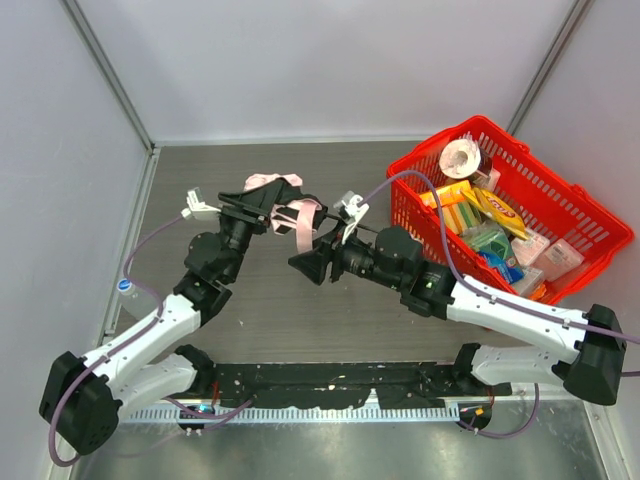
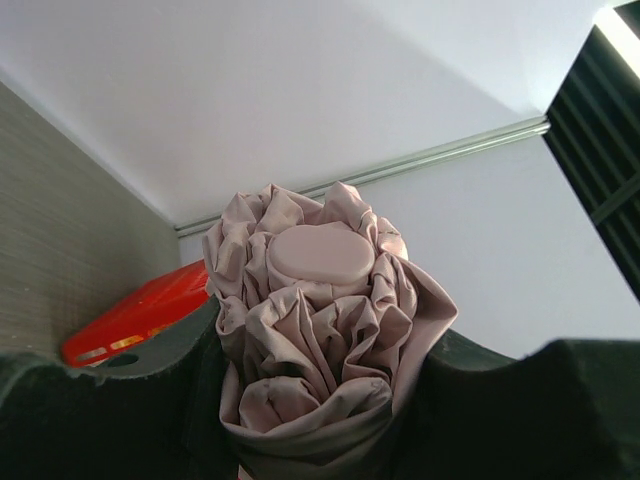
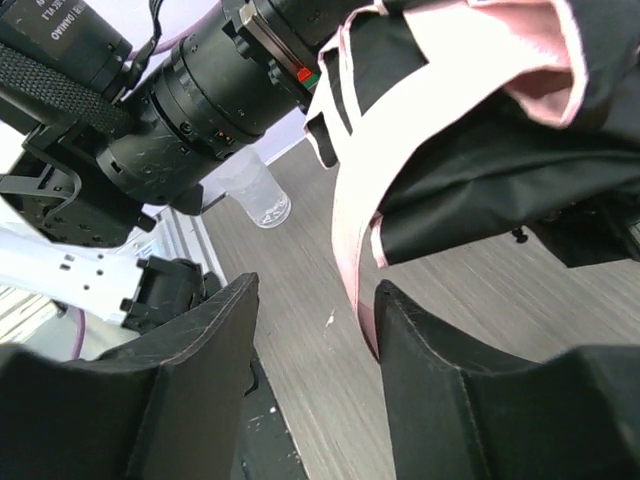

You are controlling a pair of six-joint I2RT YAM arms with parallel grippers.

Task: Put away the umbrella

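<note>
Between the fingers of the left gripper (image 2: 322, 405), the umbrella (image 2: 318, 300) sits folded, its pale pink fabric bunched around a flat round cap that faces back toward the wrist. The jaws press against its sides and hold it above the table (image 3: 480, 300). A pink strap (image 3: 350, 225) hangs from the bundle down into the gap of the right gripper (image 3: 315, 320), whose fingers stand spread. The strap's lower end lies just beside one finger's inner face, and whether it touches I cannot tell. Ahead of that gripper, past the left arm, stands a clear plastic bottle (image 3: 256, 190). Well behind it, beside its own arm, is a red basket (image 1: 592, 213) of packaged goods.
</note>
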